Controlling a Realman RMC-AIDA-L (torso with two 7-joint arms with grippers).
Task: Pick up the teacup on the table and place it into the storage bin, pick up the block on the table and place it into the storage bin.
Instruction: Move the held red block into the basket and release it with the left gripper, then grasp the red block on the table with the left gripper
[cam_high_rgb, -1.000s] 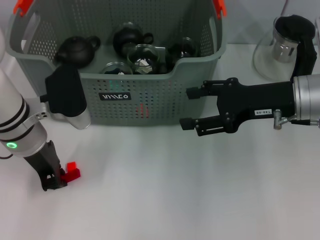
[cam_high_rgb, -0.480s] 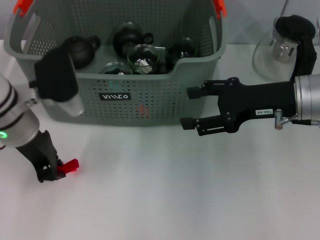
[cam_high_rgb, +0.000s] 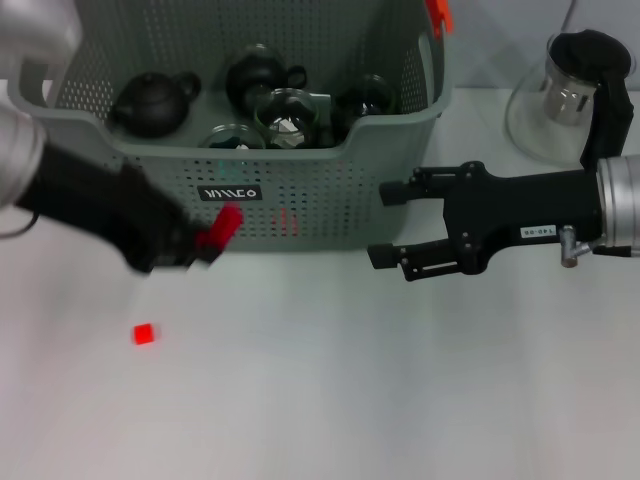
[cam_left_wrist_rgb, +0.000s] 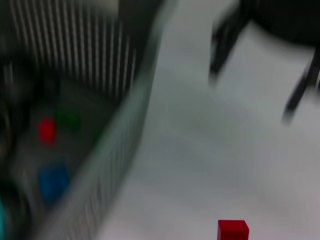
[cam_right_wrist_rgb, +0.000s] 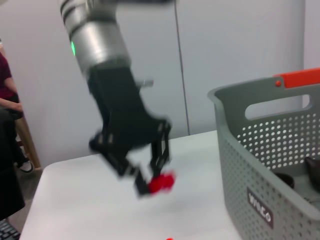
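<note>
Left claw (cam_high_rgb: 205, 243) grips a red block (cam_high_rgb: 222, 224) in the air just near of the storage bin (cam_high_rgb: 330, 190) front wall; lift clear of the rim before releasing; a second red cube (cam_high_rgb: 145, 334) lies on the bench; right claw (cam_high_rgb: 390, 225) open, idle.

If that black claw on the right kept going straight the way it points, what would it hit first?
Probably nothing soon: the right gripper points across the bare table alongside the storage bin front wall, toward the left gripper far off.
</note>
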